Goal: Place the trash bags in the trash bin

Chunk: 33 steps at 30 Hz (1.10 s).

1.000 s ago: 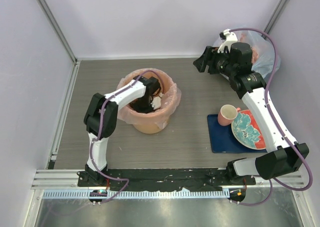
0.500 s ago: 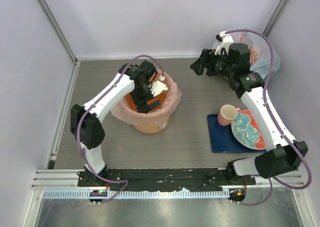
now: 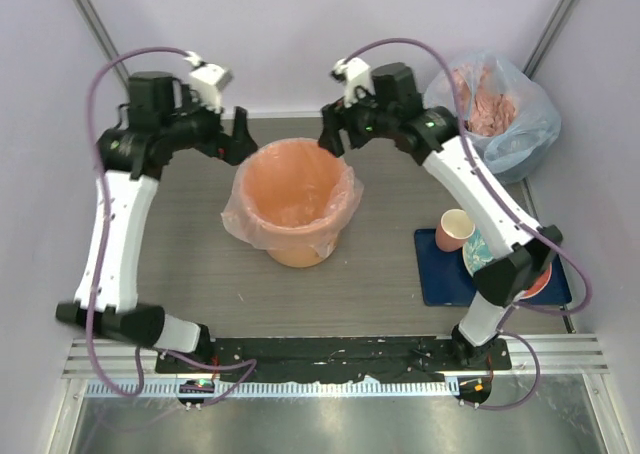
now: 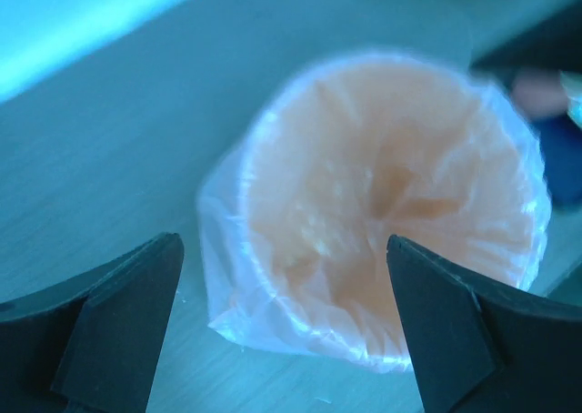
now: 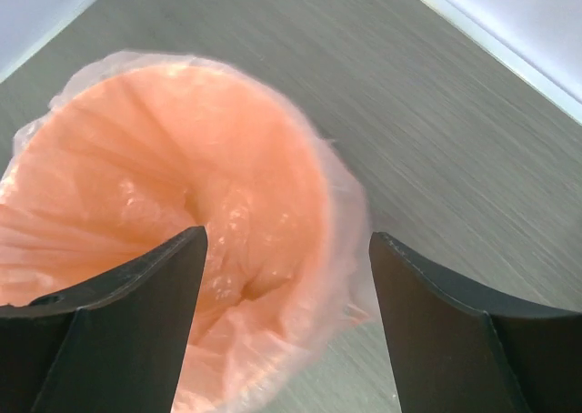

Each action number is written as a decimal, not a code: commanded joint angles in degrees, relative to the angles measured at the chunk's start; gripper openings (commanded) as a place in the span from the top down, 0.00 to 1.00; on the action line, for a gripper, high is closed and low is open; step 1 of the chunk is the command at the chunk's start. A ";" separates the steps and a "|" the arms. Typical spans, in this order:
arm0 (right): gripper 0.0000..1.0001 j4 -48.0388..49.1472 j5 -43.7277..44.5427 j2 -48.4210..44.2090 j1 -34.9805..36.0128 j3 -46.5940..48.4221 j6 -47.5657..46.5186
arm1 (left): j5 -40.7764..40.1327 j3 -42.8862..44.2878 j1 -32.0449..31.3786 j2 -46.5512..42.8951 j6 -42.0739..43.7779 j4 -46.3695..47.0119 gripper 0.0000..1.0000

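Observation:
The orange trash bin [image 3: 297,255] stands mid-table. The pale-pink trash bag [image 3: 243,226] lines it, its rim folded over the bin's edge and hanging loosely on the left side. My left gripper [image 3: 233,139] hovers above the bin's back-left rim, open and empty. My right gripper [image 3: 333,134] hovers above the back-right rim, also open and empty. The left wrist view looks down into the lined bin, with the bag's overhang [image 4: 229,297] below the wide-apart left gripper [image 4: 282,249]. In the right wrist view the bag's edge [image 5: 341,249] lies under the open right gripper [image 5: 286,236].
A bluish-clear sack [image 3: 497,114] stuffed with pink plastic sits in the back right corner. A pink cup [image 3: 455,230] and a patterned plate [image 3: 492,259] rest on a blue mat [image 3: 445,282] at the right. Walls and metal posts enclose the table.
My left gripper has risen out of the bin and swung to its back-left, opening wider. My right gripper has moved left from the sack to the bin's back-right rim.

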 commanded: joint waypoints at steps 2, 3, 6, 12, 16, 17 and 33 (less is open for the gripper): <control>0.21 -18.43 7.33 9.66 10.20 15.57 -9.25 | 0.45 -10.63 5.49 -14.62 -18.35 24.24 0.00; 0.21 -20.89 7.77 13.33 10.99 17.53 -8.64 | -0.61 -11.18 5.93 -15.50 -19.07 24.68 0.00; 0.21 -28.90 8.47 18.45 13.46 23.51 -7.32 | -4.65 -11.80 6.90 -16.56 -22.84 22.41 0.00; 0.39 -33.58 9.18 24.80 16.27 22.04 -5.91 | -8.62 -16.80 9.01 -18.84 -25.40 19.85 0.00; 0.59 -30.67 10.93 25.15 16.62 13.35 -5.38 | -9.94 -20.41 9.36 -21.13 -25.23 21.35 0.00; 0.62 -30.50 11.37 26.19 16.54 12.81 -5.64 | -9.94 -21.11 9.36 -20.87 -25.14 21.44 0.00; 0.52 -39.97 11.20 41.23 16.71 14.65 -11.62 | -11.08 -23.92 10.59 -20.34 -26.01 20.65 0.00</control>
